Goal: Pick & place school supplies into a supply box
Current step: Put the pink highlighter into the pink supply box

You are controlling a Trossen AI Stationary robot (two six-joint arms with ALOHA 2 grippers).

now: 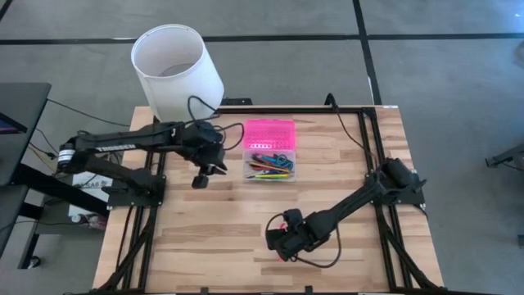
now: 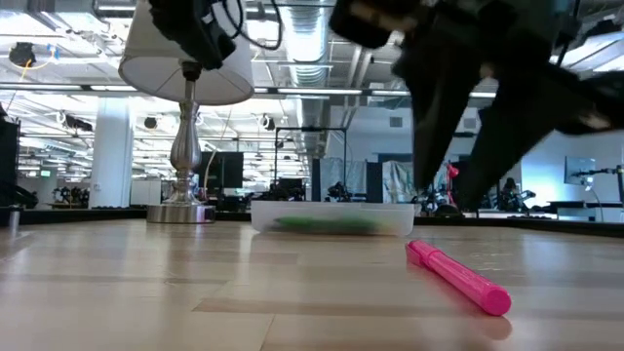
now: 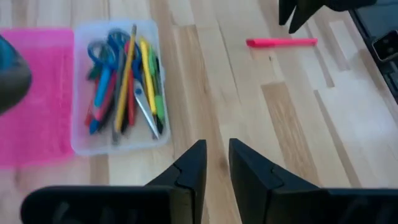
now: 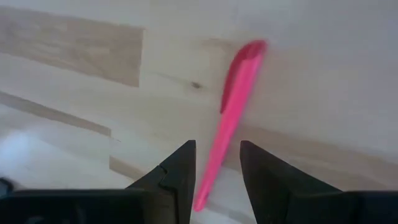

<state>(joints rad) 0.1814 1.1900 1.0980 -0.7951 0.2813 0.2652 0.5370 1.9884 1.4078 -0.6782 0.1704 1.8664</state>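
The supply box stands at the table's far middle, its pink lid point(image 1: 270, 131) folded open behind the clear base point(image 1: 270, 166). In the base point(image 3: 121, 140) lie several pens, pencils and markers and blue-handled scissors point(image 3: 102, 53). One pink marker point(image 4: 233, 118) lies flat on the wood near the table's front point(image 2: 458, 278), apart from the box point(image 3: 281, 42). My right gripper point(image 4: 217, 165) hangs open just above it, pointing down, a finger on either side of the marker's near end. My left gripper point(image 1: 201, 176) hovers left of the box, its fingers point(image 3: 216, 162) a narrow gap apart and empty.
A white lampshade point(image 1: 176, 70) stands on the table at its far left, on a metal lamp foot point(image 2: 185, 210). Black frame rails point(image 1: 372, 156) run along both table sides. Bare wood point(image 1: 213, 229) lies between the two grippers.
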